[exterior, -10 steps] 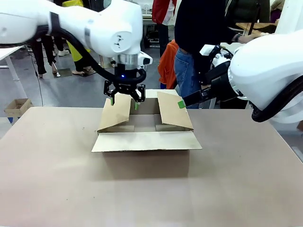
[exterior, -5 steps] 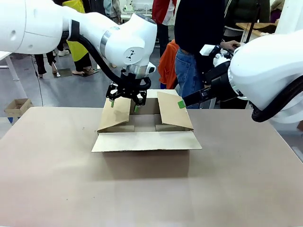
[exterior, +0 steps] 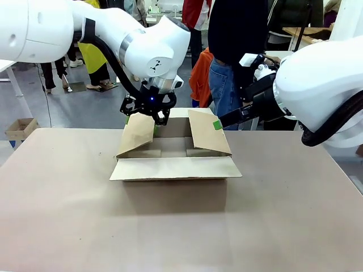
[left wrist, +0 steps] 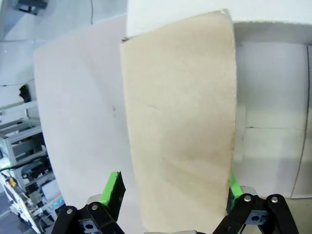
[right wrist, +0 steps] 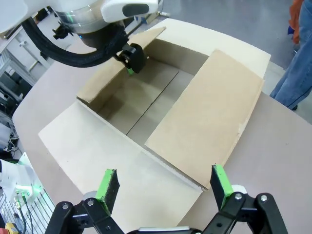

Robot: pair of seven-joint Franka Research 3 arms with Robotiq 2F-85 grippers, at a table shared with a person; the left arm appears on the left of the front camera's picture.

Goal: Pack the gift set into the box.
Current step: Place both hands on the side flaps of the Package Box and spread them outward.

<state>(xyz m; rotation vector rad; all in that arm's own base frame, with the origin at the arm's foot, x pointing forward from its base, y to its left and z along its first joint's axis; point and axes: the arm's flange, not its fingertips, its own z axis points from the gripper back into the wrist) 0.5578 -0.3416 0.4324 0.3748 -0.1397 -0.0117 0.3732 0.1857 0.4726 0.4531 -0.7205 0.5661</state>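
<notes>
The box [exterior: 176, 195] stands open in the middle of the table, its four flaps spread or raised. Its inside floor [right wrist: 146, 102] is bare; the gift set is out of view. My left gripper [exterior: 142, 120] is open and tilted over the top edge of the raised left flap [exterior: 138, 135]. In the left wrist view that flap [left wrist: 180, 107] lies between the green fingers [left wrist: 113, 187] of my left gripper [left wrist: 173, 187]. My right gripper [exterior: 220, 123] is open at the far top corner of the right flap [exterior: 209, 135], and in its own view the right gripper [right wrist: 164, 183] looks down over that flap [right wrist: 209, 107].
A person [exterior: 235, 34] stands at the far side of the table, right behind the box. A much smaller brown carton [exterior: 20, 127] sits on the floor at the left. Bare tabletop [exterior: 68, 215] surrounds the box.
My left gripper has swung left and tilted, going from in front of the left flap to straddling its top edge. The right arm has not moved.
</notes>
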